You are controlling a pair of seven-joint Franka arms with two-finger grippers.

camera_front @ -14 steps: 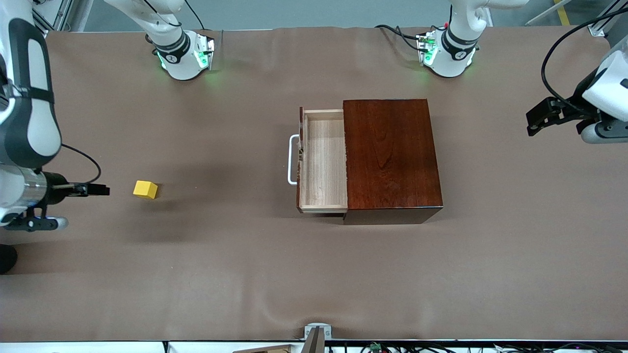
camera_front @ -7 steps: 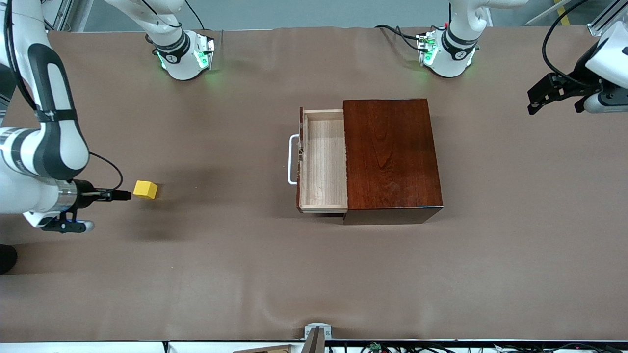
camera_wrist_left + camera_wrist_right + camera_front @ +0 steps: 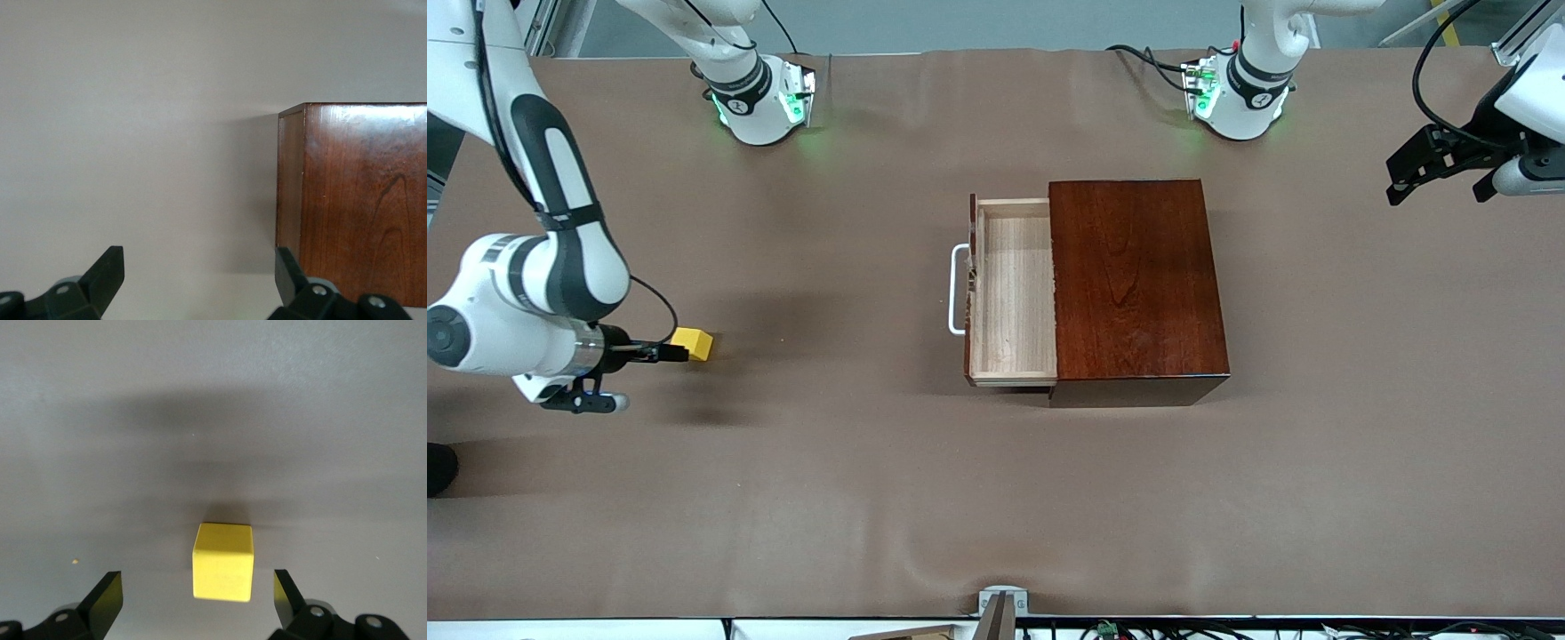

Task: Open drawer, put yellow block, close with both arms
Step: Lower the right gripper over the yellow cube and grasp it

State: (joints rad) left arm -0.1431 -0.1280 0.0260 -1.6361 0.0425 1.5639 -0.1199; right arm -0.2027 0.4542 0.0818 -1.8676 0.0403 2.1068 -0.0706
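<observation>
Right hand [image 3: 195, 603] hovers low at the middle left of the front view, fingers spread wide with the yellow block [image 3: 223, 561] between and just ahead of them, untouched on the tabletop [image 3: 827, 480]. Left hand [image 3: 199, 280] waits at the upper right edge, fingers apart too, empty (well away from the box). Drawer [image 3: 1014, 289] already stands pulled out at centre; grasping, placing and closing remain.

Even overhead light, soft shadows, sharp
</observation>
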